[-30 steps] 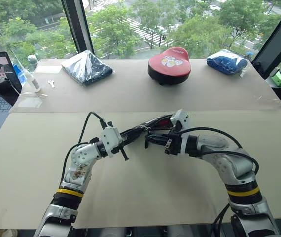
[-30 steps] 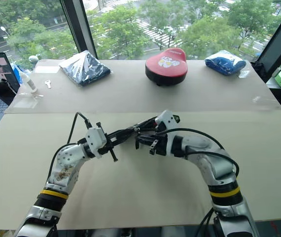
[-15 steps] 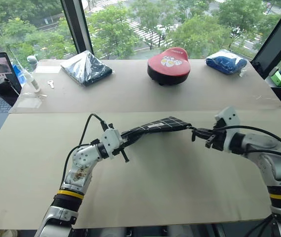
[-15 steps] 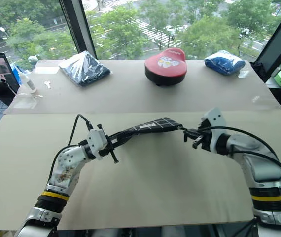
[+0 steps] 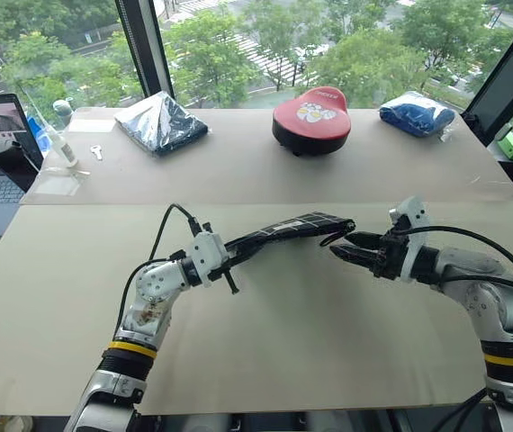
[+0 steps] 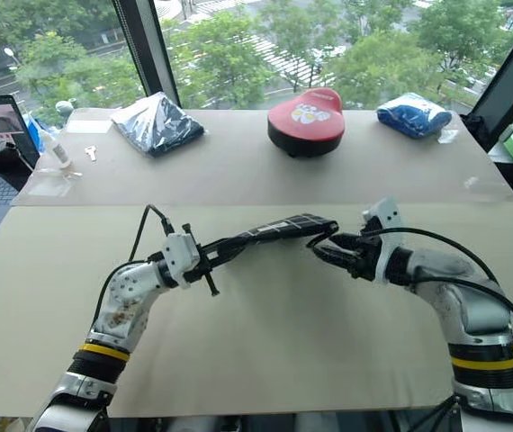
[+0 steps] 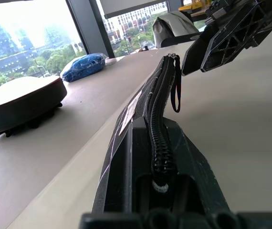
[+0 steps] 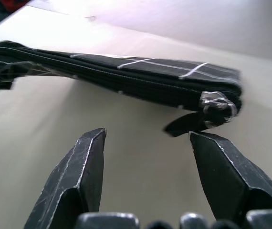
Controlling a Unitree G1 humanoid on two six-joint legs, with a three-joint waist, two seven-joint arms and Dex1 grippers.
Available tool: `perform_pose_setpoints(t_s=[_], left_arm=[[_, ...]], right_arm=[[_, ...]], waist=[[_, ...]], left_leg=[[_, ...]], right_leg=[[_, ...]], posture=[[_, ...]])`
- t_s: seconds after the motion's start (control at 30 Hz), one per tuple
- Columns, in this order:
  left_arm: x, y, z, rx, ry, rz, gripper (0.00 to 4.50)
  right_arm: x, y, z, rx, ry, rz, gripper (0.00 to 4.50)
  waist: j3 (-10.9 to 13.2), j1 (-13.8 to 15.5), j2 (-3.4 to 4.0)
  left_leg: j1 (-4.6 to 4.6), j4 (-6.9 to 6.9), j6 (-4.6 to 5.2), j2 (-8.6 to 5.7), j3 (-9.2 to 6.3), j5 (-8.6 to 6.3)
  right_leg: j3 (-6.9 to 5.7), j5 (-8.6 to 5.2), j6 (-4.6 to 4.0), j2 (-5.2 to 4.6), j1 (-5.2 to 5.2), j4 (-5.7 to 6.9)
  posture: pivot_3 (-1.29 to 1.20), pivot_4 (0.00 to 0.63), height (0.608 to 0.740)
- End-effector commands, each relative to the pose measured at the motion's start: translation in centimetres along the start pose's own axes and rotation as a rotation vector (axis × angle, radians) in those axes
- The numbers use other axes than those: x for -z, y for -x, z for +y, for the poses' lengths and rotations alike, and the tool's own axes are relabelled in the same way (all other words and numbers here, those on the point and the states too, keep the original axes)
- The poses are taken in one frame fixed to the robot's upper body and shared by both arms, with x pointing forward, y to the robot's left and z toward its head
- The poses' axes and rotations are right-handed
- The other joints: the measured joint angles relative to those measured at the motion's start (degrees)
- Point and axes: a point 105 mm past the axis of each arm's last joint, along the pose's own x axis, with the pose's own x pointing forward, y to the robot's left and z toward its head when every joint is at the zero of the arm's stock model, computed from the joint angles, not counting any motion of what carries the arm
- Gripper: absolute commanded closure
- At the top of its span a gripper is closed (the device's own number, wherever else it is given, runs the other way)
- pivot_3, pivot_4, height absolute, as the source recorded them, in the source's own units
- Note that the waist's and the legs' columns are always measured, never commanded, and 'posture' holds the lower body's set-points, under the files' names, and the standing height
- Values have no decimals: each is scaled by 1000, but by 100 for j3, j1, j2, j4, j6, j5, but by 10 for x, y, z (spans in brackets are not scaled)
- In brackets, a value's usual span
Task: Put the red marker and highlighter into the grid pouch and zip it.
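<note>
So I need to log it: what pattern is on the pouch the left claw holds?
Black with white grid lines, clearest in the right wrist view: grid pouch.

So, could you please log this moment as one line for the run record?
left gripper: shut on grid pouch, held above table | right gripper: open beside strap | zipper: closed

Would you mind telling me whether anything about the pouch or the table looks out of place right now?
Nothing stands out. The grid pouch is held off the table by the left gripper at one end, its zipper closed along the top edge and the pull strap hanging free. The right gripper is open beside it.
</note>
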Motion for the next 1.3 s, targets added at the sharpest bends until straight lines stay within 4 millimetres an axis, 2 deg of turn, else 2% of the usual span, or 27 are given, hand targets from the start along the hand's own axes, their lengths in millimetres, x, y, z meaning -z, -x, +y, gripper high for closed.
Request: perform_pose_setpoints(t_s=[0.03,0.13,0.23,0.33,0.43,0.5,0.63,0.77,0.87,0.93,1.03,1.1,1.17,1.3], left_arm=[[-18,-5,-1,94,-70,-78,4500],[-26,-1,1,171,-99,-110,4500],[-23,3,4,229,-115,-102,4500],[-13,5,2,275,-119,-78,4500],[-4,1,2,275,-120,-64,4500],[0,-1,-7,322,-93,-62,3641],[-2,9,-21,390,14,-41,2286],[-24,25,-1,306,115,-26,986],[-43,42,12,246,230,18,986],[-46,54,15,210,310,80,986],[-39,77,25,74,418,187,986],[-31,98,40,-76,489,232,986],[-16,122,56,-264,509,306,986],[-4,153,69,-445,547,328,986]], right_arm=[[-28,37,-16,118,127,-56,1558],[-26,70,-30,220,236,-13,1558],[-22,97,-33,258,240,7,1558],[-19,108,-29,265,245,9,1558],[-16,109,-28,284,247,8,1558],[-13,105,-26,287,243,3,1509],[-11,98,-27,292,239,5,1509],[-17,98,-33,307,241,-13,1509],[-27,100,-38,314,230,-65,1509],[-28,101,-43,326,224,-75,1509],[-29,102,-50,341,216,-82,1509],[-27,103,-56,358,208,-87,1509],[-22,103,-63,375,191,-88,1509],[-12,99,-71,390,162,-81,1509]], waist=[[0,15,0],[0,54,0],[0,33,0],[0,28,0],[0,19,0],[0,19,0],[0,14,0],[0,-29,0],[1,-45,0],[0,-47,2],[0,-48,4],[1,-42,3],[2,-40,3],[2,-42,3]], left_leg=[[-2,5,0,0,1,0],[-8,23,11,-1,0,-7],[1,24,22,1,1,-14],[13,27,30,3,1,-19],[20,29,35,5,1,-22],[22,32,38,6,0,-23],[21,32,38,8,-1,-24],[17,32,36,14,-3,-23],[18,32,36,16,-6,-23],[22,31,36,19,-7,-23],[29,26,33,18,-6,-23],[31,26,29,15,-6,-20],[31,27,24,15,-5,-17],[38,25,21,14,-6,-16]], right_leg=[[1,0,0,-1,-1,1],[-2,1,2,-2,1,3],[-3,1,3,0,12,0],[-3,1,4,2,25,2],[-1,1,5,2,35,0],[-1,3,7,1,38,-1],[0,3,9,-1,37,-1],[1,3,8,-1,31,-1],[4,3,9,-1,31,0],[5,2,10,0,33,0],[7,-2,14,0,39,0],[4,-4,16,1,42,1],[4,-4,16,2,43,2],[3,-4,16,5,48,1]], posture=[[0,150,740],[0,150,740],[0,150,740],[0,150,740],[0,150,740],[0,150,740],[0,150,740],[0,150,740],[0,150,740],[0,150,740],[0,150,740],[0,150,740],[0,150,740],[0,150,740]])
